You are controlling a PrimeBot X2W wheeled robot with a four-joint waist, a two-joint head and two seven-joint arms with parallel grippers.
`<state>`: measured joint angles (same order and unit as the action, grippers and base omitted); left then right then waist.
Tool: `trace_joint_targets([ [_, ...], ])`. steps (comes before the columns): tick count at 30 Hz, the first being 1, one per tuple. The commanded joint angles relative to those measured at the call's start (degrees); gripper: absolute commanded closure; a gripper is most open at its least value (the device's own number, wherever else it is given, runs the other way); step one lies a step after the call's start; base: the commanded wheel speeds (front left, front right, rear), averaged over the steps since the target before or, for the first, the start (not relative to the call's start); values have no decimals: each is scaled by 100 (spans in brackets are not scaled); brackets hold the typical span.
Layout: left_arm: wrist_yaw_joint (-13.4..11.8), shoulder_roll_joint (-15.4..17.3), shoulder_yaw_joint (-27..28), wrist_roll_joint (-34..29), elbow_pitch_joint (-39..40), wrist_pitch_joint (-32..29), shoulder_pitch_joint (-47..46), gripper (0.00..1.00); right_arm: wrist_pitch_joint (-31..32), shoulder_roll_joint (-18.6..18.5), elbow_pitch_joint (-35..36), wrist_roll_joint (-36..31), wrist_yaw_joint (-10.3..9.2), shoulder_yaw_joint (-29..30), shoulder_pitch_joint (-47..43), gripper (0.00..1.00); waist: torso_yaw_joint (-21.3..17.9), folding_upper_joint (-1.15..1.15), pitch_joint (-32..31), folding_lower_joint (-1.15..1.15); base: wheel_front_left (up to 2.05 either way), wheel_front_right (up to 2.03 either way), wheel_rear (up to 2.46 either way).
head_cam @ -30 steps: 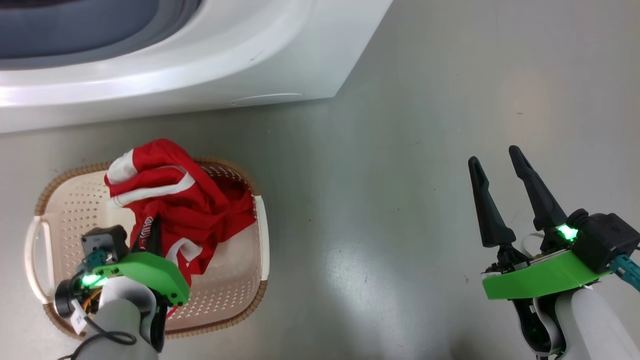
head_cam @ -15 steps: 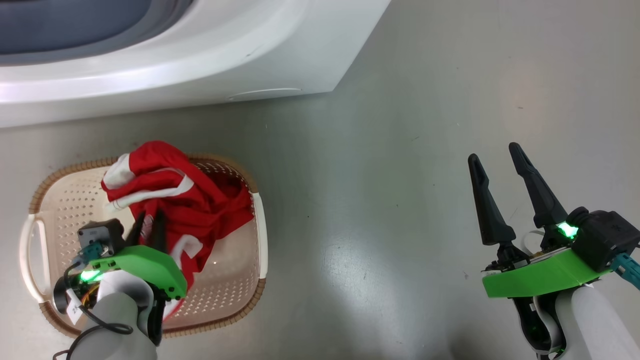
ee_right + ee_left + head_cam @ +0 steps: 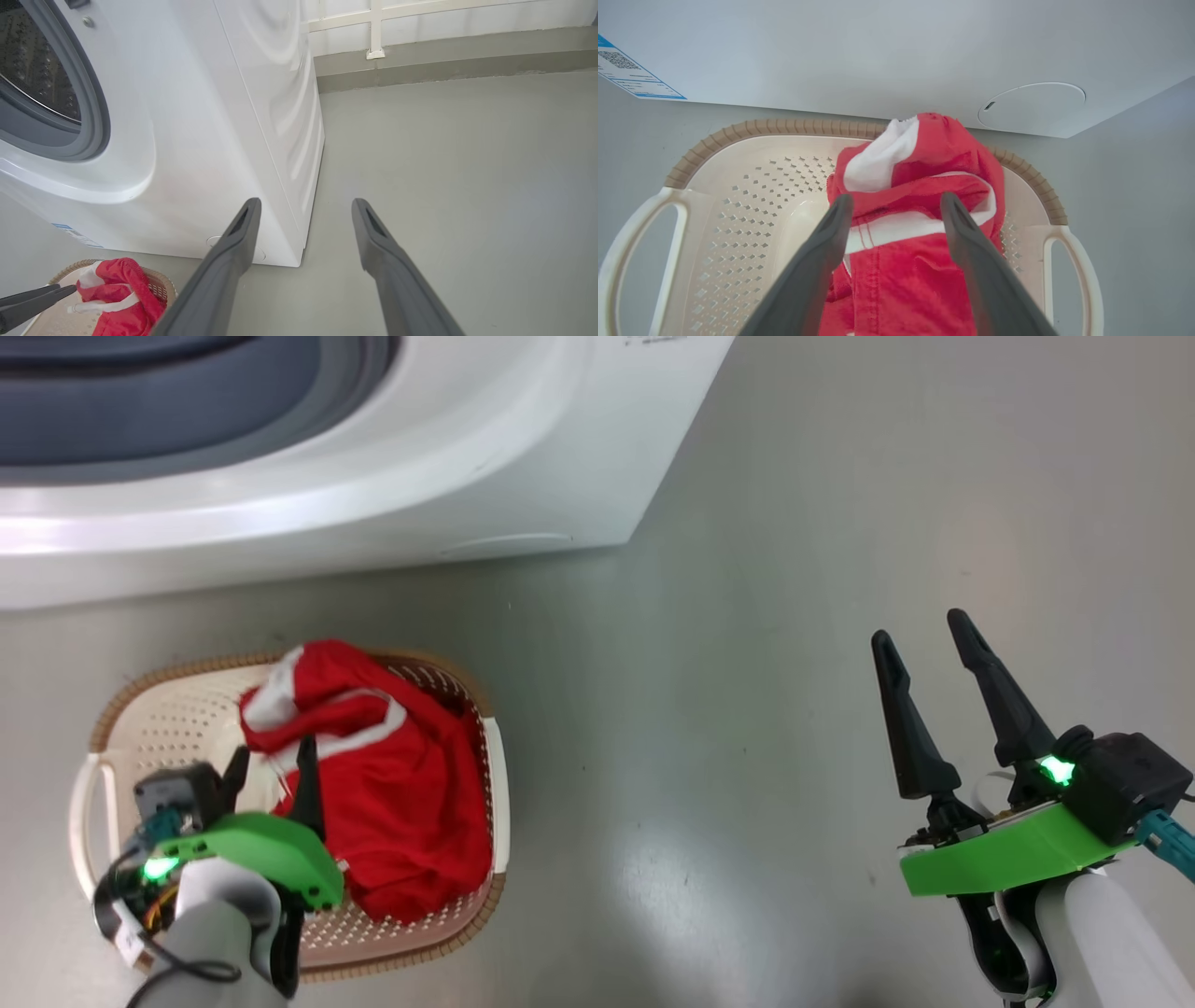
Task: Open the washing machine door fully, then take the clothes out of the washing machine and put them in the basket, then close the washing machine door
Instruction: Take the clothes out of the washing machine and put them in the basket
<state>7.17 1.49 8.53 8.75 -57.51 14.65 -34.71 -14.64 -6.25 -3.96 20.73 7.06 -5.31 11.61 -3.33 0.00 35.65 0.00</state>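
Clothes lay bunched in basket, on floor before washing machine. Left gripper hung over heap, fingers wide, straddling fabric, pinching nothing. Right gripper wide too, empty, well apart. I judged garment light, limp, likely to sag if lifted; best pinched at thick white-trimmed fold on top.

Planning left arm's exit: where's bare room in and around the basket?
Free: basket left half, between handle and clothes; floor strip between basket and washing machine; wide floor between basket and right gripper. Crowded: basket's right half, clothes heaped to the rim, left gripper open above them.
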Motion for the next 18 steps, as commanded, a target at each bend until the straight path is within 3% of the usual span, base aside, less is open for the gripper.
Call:
trace_joint_targets([
  [1, 30, 165, 154, 75, 139, 35, 342, 0, -36, -45, 91, -15, 43, -152, -168, 0, 18, 0, -204, 0, 0, 0, 0],
  [18, 31, 152, 91, 203, 1447, 35, 1161, 0, -36, -157, -110, 65, 43, -237, -516, 0, 195, 0, -1373, 0, 0, 0, 0],
])
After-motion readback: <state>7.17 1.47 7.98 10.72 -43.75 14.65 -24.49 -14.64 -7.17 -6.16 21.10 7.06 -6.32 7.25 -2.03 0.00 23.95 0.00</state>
